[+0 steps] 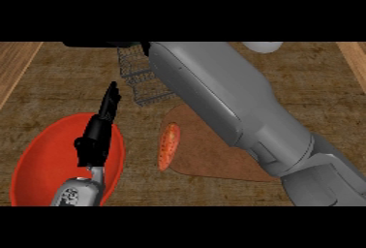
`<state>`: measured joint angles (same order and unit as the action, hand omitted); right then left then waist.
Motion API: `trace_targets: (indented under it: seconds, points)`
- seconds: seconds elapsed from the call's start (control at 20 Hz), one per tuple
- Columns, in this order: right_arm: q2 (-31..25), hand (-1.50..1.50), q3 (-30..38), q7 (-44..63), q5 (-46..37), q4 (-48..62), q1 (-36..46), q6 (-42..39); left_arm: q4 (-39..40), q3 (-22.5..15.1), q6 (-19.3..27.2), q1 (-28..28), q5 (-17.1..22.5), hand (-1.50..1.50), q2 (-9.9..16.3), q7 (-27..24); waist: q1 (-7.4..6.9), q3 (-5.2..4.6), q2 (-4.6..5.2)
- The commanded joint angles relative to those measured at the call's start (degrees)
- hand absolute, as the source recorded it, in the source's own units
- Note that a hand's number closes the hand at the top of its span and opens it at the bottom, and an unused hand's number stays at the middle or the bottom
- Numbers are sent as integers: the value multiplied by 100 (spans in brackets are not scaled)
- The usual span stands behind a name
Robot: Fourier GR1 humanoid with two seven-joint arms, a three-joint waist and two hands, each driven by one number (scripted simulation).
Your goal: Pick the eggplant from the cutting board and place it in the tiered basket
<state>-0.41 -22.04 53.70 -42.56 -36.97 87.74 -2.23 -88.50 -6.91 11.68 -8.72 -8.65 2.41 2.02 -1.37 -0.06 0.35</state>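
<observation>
No eggplant shows anywhere in the head view. The brown cutting board [214, 162] lies at the centre, and an orange-red oblong thing [169, 146] rests on its left edge. My right forearm crosses the board from the lower right up to the dark wire tiered basket [143, 80] at the top. Only a black sliver of my right hand [107, 44] shows at the top edge above the basket, so anything it holds is hidden. My left hand [97, 138] stands open and still at the lower left, fingers up.
A red plate [43, 164] lies under and around my left hand at the lower left. A pale grey rounded object [265, 46] peeks in at the top right. Light wooden strips border the brown counter on both sides.
</observation>
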Motion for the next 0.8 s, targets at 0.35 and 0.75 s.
trace_targets:
  seconds: [0.35,0.75]
  points:
    - [41,-150,993,-415,727,282,-381,1568,-131,87,-169,-45,76,0,122,169,-20,5,-6]
    - [-294,-150,1334,26,555,-596,-873,2873,41,168,47,38,-20,0,23,-17,225,9,-80]
